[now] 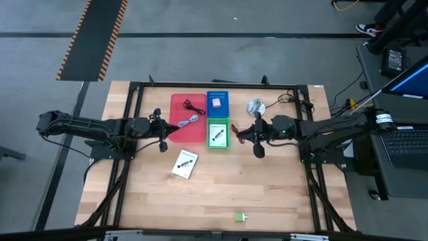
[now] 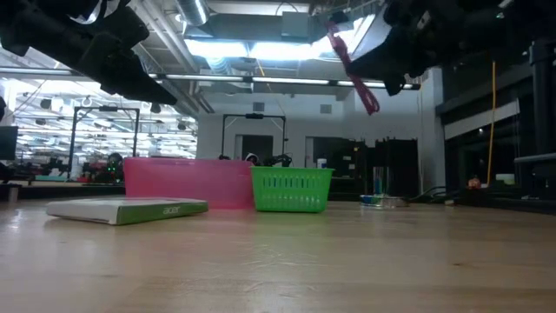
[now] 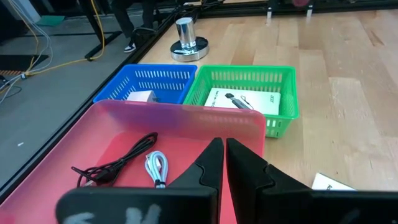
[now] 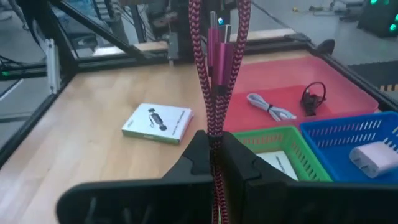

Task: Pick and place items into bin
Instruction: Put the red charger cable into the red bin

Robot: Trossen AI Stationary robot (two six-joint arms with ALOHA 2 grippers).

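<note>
My right gripper [image 1: 235, 131] is shut on a dark red braided cable [image 4: 214, 81], high above the table by the green bin's [image 1: 217, 134] right side. My left gripper [image 1: 164, 131] is shut and empty over the red bin's [image 1: 188, 117] left edge. The red bin holds a black cable [image 1: 194, 106] and a grey-blue cable [image 1: 189, 122]. A white card [image 3: 242, 101] lies in the green bin. A second card [image 1: 185, 163] lies flat on the table. A small green block [image 1: 239, 217] lies near the front edge. My right gripper pinches the folded dark red cable, several strands together [image 4: 213, 138], between its two fingers. The fingers come about level from the table's right. The cable is lifted clear and slants both above and below the fingers [image 2: 354, 74], with its plugs [image 4: 217, 37] sticking up above them.
A blue bin [image 1: 217, 104] behind the green one holds a small white-pink block [image 3: 140, 97]. A round silver disc [image 1: 256, 106] stands at the back right. The black frame rails [image 1: 134, 107] border the table's sides. Bare wood lies between the bins and the front edge.
</note>
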